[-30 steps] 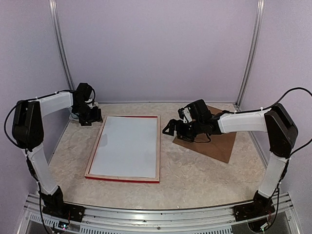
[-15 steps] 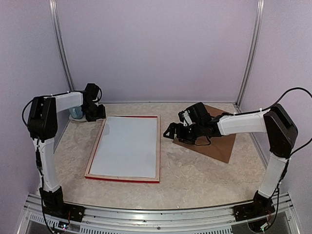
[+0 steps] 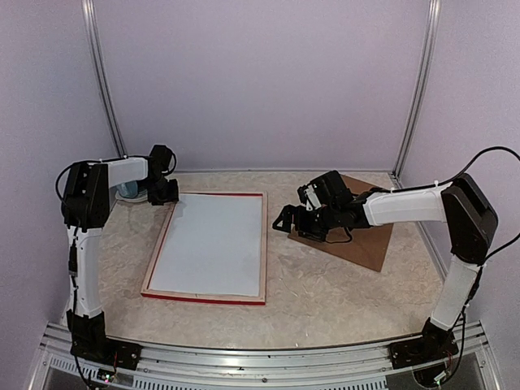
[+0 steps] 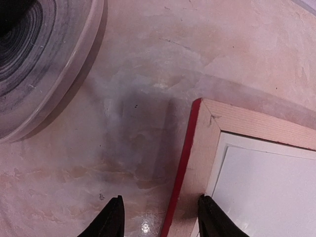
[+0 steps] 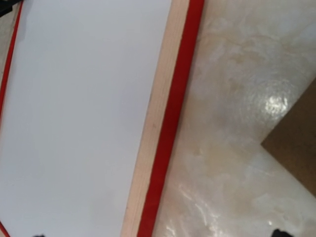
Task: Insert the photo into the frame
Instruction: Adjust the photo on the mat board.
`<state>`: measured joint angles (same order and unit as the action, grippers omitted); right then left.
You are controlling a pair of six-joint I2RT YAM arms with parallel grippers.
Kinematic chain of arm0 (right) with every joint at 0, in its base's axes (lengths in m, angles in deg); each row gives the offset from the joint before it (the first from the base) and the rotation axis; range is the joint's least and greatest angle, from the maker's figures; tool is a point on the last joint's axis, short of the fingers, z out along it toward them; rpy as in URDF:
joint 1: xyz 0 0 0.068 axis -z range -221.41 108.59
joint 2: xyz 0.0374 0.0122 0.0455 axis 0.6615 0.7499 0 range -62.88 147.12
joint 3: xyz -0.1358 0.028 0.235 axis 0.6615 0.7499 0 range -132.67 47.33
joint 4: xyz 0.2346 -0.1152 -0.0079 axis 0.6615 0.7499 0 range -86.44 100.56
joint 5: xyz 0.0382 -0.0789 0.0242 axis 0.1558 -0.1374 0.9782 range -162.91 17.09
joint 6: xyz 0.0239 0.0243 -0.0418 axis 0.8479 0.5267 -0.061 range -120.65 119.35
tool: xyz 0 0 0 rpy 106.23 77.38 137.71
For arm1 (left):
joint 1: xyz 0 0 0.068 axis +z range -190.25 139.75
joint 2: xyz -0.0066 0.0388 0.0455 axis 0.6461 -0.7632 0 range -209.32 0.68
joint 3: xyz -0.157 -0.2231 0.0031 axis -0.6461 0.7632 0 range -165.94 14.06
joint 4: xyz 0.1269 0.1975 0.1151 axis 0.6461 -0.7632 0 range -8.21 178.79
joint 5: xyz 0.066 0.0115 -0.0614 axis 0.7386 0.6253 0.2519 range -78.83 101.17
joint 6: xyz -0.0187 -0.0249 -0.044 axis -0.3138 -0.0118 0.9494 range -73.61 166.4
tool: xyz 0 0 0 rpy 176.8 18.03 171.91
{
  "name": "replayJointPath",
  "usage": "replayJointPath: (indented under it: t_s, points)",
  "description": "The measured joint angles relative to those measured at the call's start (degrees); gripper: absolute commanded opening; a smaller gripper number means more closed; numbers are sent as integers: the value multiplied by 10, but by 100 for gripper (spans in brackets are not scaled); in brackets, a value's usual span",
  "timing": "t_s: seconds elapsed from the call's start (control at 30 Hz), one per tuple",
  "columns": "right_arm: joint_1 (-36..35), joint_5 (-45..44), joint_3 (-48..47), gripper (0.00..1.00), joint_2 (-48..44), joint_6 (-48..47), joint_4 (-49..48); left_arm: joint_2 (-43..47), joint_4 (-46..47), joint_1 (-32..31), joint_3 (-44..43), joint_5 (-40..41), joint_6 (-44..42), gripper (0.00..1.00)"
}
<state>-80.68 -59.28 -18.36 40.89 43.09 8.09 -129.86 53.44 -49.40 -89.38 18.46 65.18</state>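
The frame (image 3: 263, 244) lies flat on the table, showing pale wood with a thin red edge. A plain white sheet (image 3: 211, 244) fills its opening. The red sunset photo does not show in any view. My left gripper (image 3: 162, 192) is open at the frame's far left corner. In the left wrist view its fingers (image 4: 111, 218) straddle the frame's left rail (image 4: 205, 148), low over it, holding nothing (image 4: 162, 220). My right gripper (image 3: 284, 218) is open and empty, hovering just right of the frame's right rail (image 5: 165, 113). Only its fingertips (image 5: 279, 232) show in the right wrist view.
A brown backing board (image 3: 357, 231) lies under the right arm, its corner in the right wrist view (image 5: 296, 143). A round clear roll (image 4: 44, 64) sits at the far left, beside the frame's corner (image 3: 126, 189). Walls and metal posts enclose the table.
My left arm has come lower and a little to the right, at the frame's far left corner. The right gripper has barely moved.
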Motion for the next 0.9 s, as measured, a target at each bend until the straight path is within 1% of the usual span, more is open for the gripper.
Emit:
replayJointPath:
  t_s: [0.5,0.6,0.67,0.9]
  points:
    - [0,0,0,99,0,0,4,-15,3,-9,-18,13,-1,50]
    - [0,0,0,99,0,0,4,-19,5,-15,-22,27,-2,49]
    - [0,0,0,99,0,0,4,-22,5,-18,-28,35,-2,45]
    - [0,0,0,99,0,0,4,-29,10,-26,-33,51,-2,44]
